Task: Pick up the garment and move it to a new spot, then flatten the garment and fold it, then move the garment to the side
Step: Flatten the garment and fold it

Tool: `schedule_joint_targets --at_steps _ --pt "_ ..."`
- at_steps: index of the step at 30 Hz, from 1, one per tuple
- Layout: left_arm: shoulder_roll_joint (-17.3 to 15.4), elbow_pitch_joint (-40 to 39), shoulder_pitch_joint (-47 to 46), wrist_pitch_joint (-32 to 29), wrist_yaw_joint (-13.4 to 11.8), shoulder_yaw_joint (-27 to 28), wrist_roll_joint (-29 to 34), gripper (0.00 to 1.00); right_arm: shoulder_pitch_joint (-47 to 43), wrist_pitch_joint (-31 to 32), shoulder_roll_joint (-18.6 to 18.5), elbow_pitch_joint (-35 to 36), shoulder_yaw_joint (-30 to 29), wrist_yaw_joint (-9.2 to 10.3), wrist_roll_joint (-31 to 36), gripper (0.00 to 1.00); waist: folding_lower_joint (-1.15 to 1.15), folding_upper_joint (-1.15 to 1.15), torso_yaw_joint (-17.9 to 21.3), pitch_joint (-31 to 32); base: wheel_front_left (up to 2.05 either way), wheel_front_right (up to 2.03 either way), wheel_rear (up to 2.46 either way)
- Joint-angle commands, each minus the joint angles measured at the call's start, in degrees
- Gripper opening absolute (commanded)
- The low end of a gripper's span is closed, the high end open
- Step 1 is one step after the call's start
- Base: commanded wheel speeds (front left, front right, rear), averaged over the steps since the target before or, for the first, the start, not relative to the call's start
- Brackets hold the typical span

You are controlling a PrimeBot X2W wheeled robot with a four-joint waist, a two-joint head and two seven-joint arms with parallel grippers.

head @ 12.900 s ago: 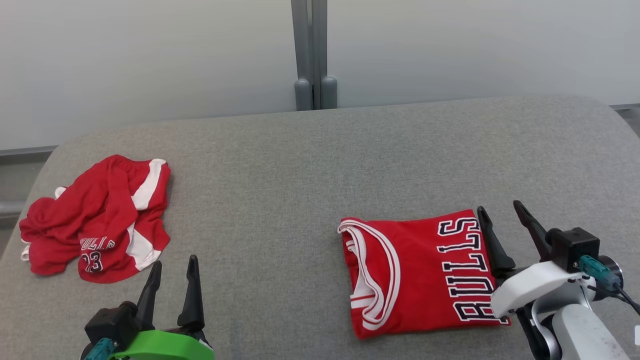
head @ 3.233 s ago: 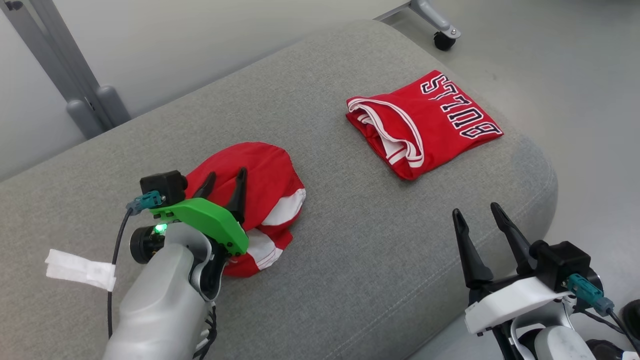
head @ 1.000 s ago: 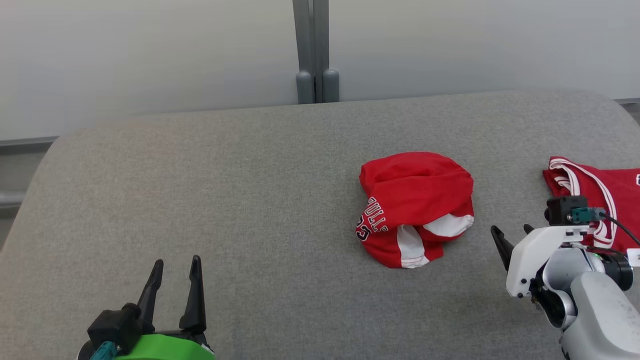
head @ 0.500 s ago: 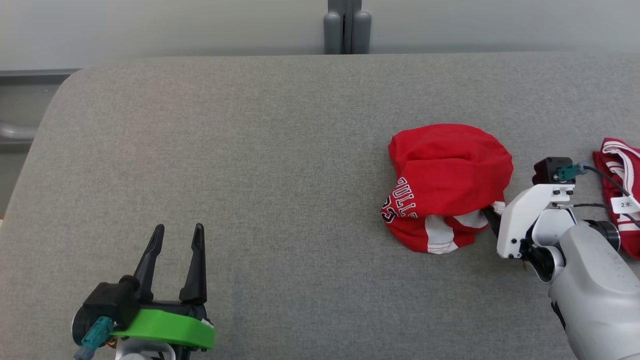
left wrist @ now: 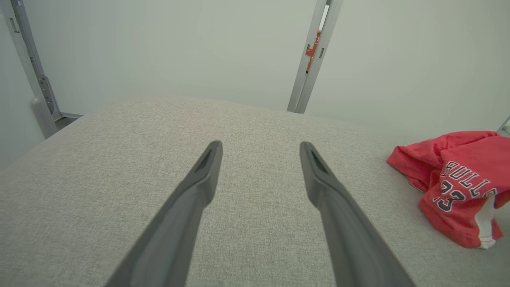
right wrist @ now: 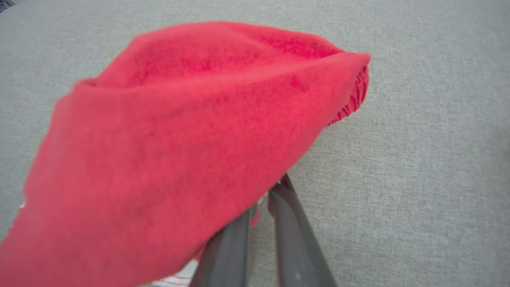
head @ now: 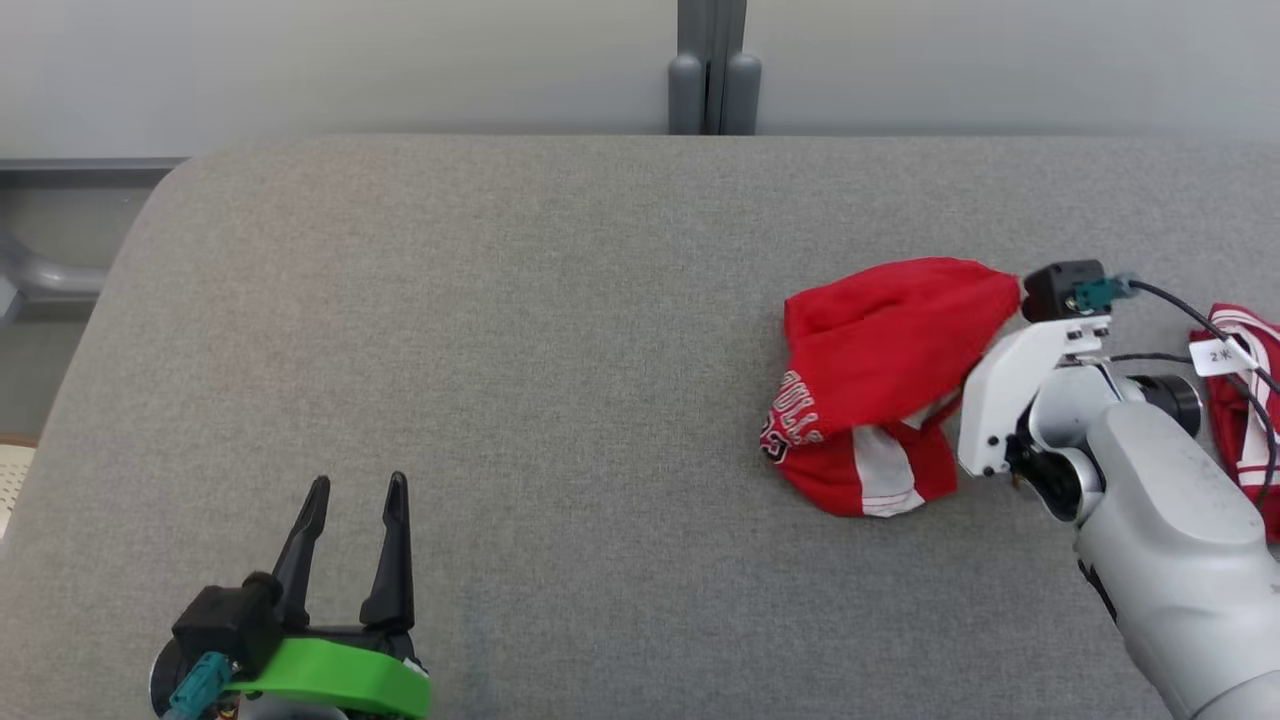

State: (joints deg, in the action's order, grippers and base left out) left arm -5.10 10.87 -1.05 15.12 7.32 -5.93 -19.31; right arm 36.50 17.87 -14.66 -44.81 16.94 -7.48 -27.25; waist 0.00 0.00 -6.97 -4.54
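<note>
Garment [head: 885, 340] edge inside right end effector [right wrist: 265, 198]

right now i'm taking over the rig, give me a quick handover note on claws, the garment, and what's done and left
Left claw: open, empty, at the lower left over the grey cushion.
Right claw: shut on the right edge of the crumpled red garment, that edge raised off the cushion.
Folded red jersey: far right, behind the right arm.
Done: grasp made.
Left: carry it to a new spot, flatten, fold, move aside.
</note>
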Motion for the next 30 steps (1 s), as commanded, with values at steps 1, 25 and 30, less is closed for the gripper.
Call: schedule_joint_targets --at_steps 1,25,30 --pt "0.0 0.4 1.2 0.0 0.2 0.1 -0.4 1.0 0.5 0.7 0.1 2.0 1.0 -0.03 -1.7 0.0 0.0 0.0 0.1 3.1 0.0 0.0 0.0" --pt "1.6 2.7 1.5 0.0 0.2 -0.6 -1.1 1.0 24.1 -5.1 11.6 5.0 4.3 -0.03 -24.3 0.0 0.0 0.0 -3.0 9.4 0.0 0.0 0.0" --pt "1.7 2.3 2.0 0.0 0.2 0.0 -0.9 1.0 27.8 -11.9 11.8 -2.9 6.8 -0.03 -30.6 0.0 0.0 0.0 -2.1 9.3 0.0 0.0 0.0"
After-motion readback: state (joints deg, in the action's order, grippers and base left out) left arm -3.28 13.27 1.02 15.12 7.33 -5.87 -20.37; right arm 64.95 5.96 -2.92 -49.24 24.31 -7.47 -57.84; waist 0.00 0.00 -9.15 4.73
